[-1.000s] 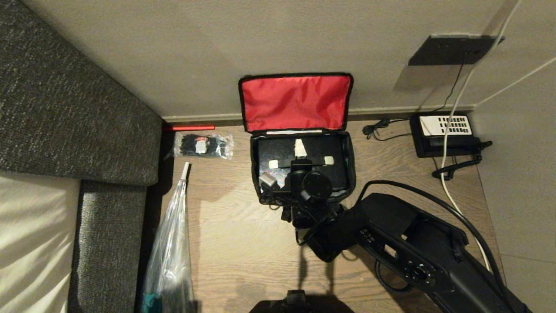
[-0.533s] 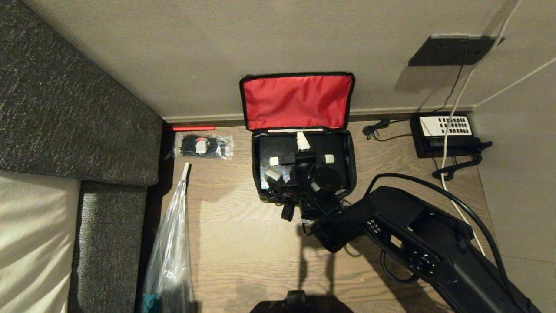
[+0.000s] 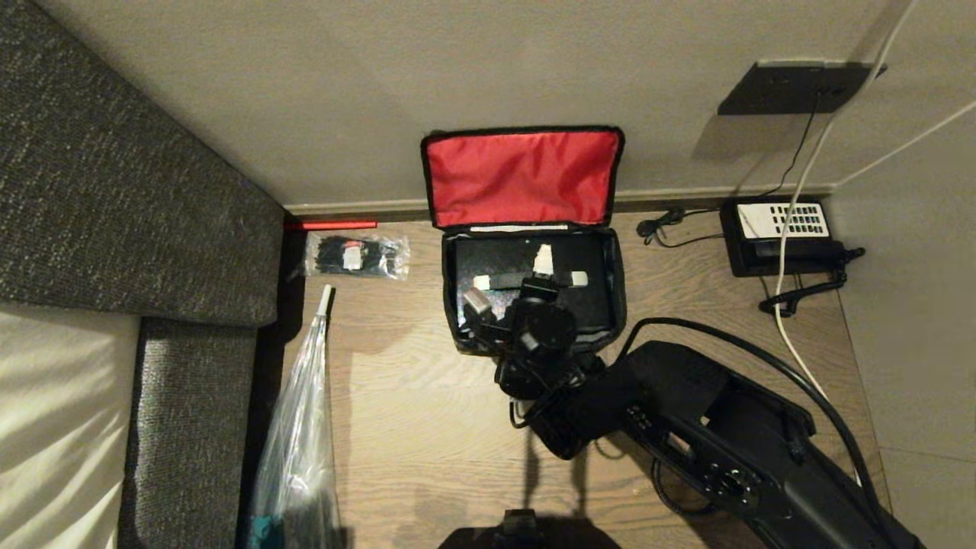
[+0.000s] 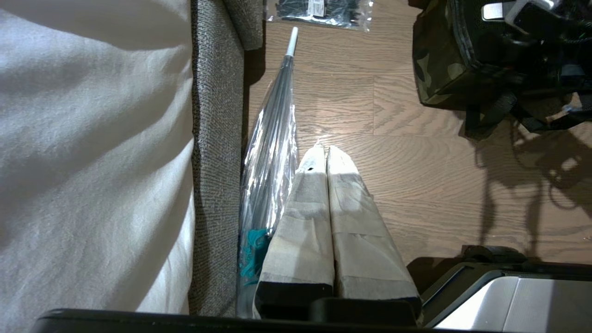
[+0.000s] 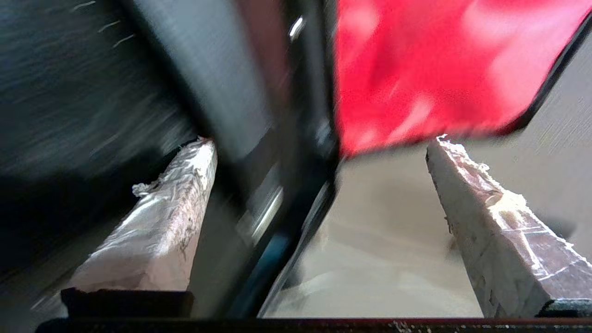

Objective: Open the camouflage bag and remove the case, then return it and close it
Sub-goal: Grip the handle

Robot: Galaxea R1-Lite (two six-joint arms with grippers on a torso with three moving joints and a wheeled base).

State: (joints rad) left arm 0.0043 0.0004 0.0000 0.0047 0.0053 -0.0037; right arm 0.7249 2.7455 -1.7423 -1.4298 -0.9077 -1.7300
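Change over the last second: right gripper (image 3: 543,263) has shifted slightly above the open bag, wrist turning, and one pale finger now shows just right of the strap's middle instead of left of it. Fingers spread wide, nothing between them in the right wrist view (image 5: 319,194), which is motion-blurred. My read: lining up on the strap handle, no grasp yet, so the removal step hasn't begun.

Left to right:
- Grey fabric sofa (image 3: 114,191), far left.
- Clear plastic packet of black ties (image 3: 357,255) on the wooden floor (image 3: 427,427); folded clear umbrella (image 3: 301,427) nearer.
- Left gripper (image 4: 323,155) parked low beside the umbrella, fingers pressed together, empty.
- Boxy green-and-black camouflage fabric bag (image 3: 618,293) against the far wall, red-lined lid (image 3: 522,179) standing open.
- Inside it: flat black hard case (image 3: 587,301), fully seated, black strap (image 3: 505,281) between two pale tabs.
- Black desk phone with white keypad (image 3: 778,236), far right, well apart from the bag.
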